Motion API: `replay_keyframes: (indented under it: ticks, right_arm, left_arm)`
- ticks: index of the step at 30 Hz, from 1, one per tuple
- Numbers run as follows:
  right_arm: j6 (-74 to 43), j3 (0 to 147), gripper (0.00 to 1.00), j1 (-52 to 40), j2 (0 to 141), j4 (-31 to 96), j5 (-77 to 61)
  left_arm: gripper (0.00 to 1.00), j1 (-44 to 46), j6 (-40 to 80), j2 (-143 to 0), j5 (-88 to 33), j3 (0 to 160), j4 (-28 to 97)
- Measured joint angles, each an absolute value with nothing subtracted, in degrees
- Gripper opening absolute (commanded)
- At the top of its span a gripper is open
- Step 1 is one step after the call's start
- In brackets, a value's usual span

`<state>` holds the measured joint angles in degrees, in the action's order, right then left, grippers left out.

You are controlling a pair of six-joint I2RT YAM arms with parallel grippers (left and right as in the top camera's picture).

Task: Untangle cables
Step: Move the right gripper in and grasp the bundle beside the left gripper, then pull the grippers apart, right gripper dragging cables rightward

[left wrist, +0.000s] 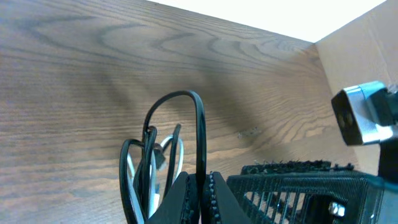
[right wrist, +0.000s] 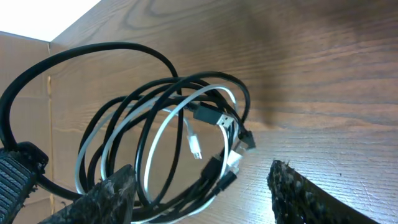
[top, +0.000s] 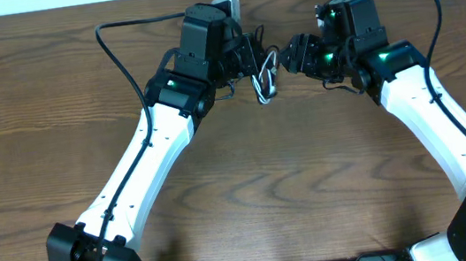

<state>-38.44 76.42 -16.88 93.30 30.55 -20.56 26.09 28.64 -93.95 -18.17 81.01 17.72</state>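
Closest in the left wrist view, the left gripper point(left wrist: 200, 182) has its ribbed fingers point(left wrist: 219, 194) pressed together on a strand of the black cable point(left wrist: 201, 124). The strand rises from between them in a tall arch, with more thin loops hanging beside it.

In the right wrist view the right gripper point(right wrist: 199, 174) stands wide open, its two rough-padded fingers point(right wrist: 115, 199) far apart with nothing between the pads. The tangled coil sits just beyond them, nearer the finger at the picture's left; whether it brushes that finger cannot be told. Here the white cable point(right wrist: 163, 122) runs in rings threaded through the black ones, and small plugs dangle inside the coil.

From overhead, the bundle is between the two grippers at the far middle of the wooden table point(top: 249, 191), with both arms reaching in toward it. Whether its lowest loops touch the wood cannot be told.

Farthest back, past the table's edge, is a white surface.
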Motion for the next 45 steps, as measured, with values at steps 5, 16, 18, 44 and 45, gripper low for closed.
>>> replay_keyframes:
  ticks: [5,16,18,44,45]
  right_arm:
    - [-38.50,76.42,0.61,-16.88,93.41,29.67,-20.56]
    - [-38.57,76.42,0.59,-16.91,99.63,25.56,-26.55]
    - [-38.59,76.42,0.59,-16.91,100.14,24.45,-27.92]
    - [-39.66,76.42,0.15,-20.84,105.32,19.09,-28.84]
    - [-39.66,76.42,0.07,-20.82,105.56,18.98,-28.80]
  left_arm:
    - [0.07,26.04,31.68,-93.95,-18.17,81.01,17.30]
    - [0.08,26.04,34.72,-93.95,-18.63,81.01,18.20]
    - [0.07,26.04,34.74,-93.95,-19.03,81.01,18.17]
    - [0.07,26.04,34.79,-93.95,-19.62,81.01,19.16]
    - [0.08,26.06,34.76,-93.95,-19.64,81.01,19.51]
